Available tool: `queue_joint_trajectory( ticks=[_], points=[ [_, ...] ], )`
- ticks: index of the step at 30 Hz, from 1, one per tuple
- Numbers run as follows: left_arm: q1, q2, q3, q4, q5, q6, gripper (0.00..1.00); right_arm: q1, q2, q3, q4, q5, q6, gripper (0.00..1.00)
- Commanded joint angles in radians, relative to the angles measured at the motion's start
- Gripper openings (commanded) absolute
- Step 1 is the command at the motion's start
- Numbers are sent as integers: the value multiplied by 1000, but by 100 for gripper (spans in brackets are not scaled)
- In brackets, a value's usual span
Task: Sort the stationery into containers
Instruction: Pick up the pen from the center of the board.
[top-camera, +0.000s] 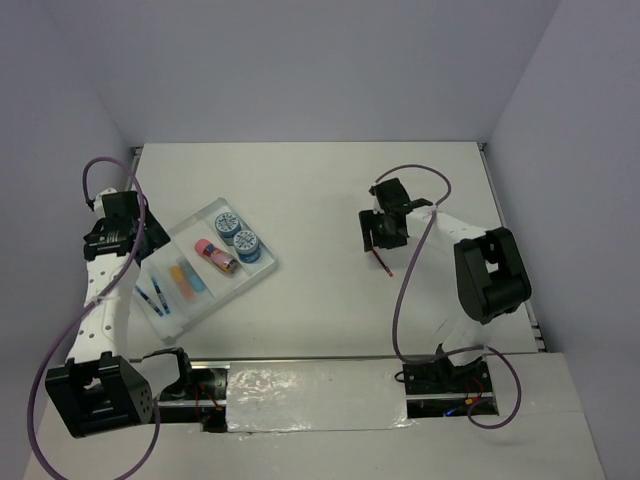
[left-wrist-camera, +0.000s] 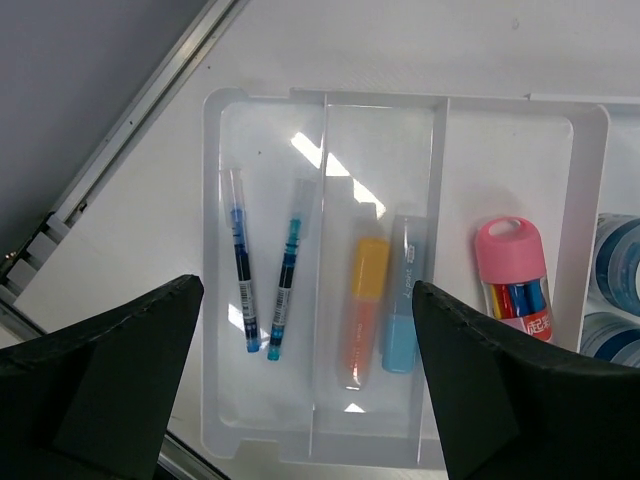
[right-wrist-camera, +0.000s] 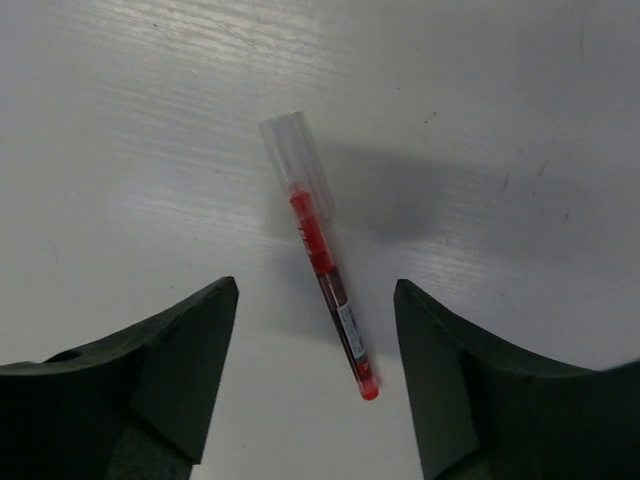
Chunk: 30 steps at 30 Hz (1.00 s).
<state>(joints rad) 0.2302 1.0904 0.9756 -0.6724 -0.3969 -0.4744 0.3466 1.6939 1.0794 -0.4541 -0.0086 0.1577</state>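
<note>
Red pen (right-wrist-camera: 322, 270) on table (right-wrist-camera: 120, 150), right fingers (right-wrist-camera: 185, 365) spread open above it, left fingers (left-wrist-camera: 130, 360) open over filled tray (left-wrist-camera: 590, 160)

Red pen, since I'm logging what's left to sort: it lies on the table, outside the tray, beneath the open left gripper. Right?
No. The red pen lies on the table, outside the tray, beneath the open right gripper, not the left gripper; the right wrist view shows it.

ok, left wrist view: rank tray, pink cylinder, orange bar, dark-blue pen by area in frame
1. tray, largest by far
2. pink cylinder and orange bar, too close to rank
3. dark-blue pen, long but thin, smallest
</note>
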Motion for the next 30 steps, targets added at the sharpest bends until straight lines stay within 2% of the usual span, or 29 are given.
queue_joint_trajectory(
  ticks=[1, 5, 10, 11, 12, 13, 15, 16, 17, 18, 19, 21, 22, 25, 28, 30],
  points=[
    [-3, 2, -5, 22, 38, 8, 99, -12, 44, 50, -23, 29, -30, 68],
    [-3, -15, -9, 33, 52, 13, 99, -12, 92, 21, -14, 15, -20, 60],
    [-6, -11, -9, 34, 75, 17, 99, -3, 108, 10, -18, 27, -20, 41],
    [-6, -12, -9, 36, 87, 17, 99, -3, 108, 10, -21, 32, -20, 35],
    [-9, -14, -8, 39, 98, 20, 99, 8, 108, 10, -21, 38, -20, 14],
    [-17, -18, -9, 45, 116, 22, 99, 14, 92, -4, -5, 23, -24, 10],
    [-35, -33, -23, 94, 264, 49, 99, 17, 49, -39, 47, -80, -29, 4],
    [-49, -38, -29, 115, 342, 56, 99, 15, -14, -83, 125, -141, -12, 4],
    [-93, -43, -40, 140, 512, 62, 99, 17, -48, -110, 174, -280, 0, 3],
    [-127, -49, -41, 190, 580, 50, 99, 17, -84, -139, 228, -360, 17, 2],
    [-212, -52, -44, 223, 631, 30, 99, 19, -152, -189, 340, -428, 75, 1],
    [-334, -55, -49, 284, 709, -39, 99, 17, -232, -231, 443, -579, 193, 0],
    [-439, -53, -52, 360, 737, -61, 99, 28, -253, -272, 576, -635, 239, 0],
    [-605, -35, -48, 492, 805, -141, 99, 72, -341, -335, 825, -780, 394, 0],
    [-699, -30, -46, 563, 799, -199, 99, 107, -404, -393, 1095, -866, 561, 0],
    [-724, -30, -54, 631, 806, -234, 99, 152, -416, -403, 1254, -909, 667, 1]
  ],
)
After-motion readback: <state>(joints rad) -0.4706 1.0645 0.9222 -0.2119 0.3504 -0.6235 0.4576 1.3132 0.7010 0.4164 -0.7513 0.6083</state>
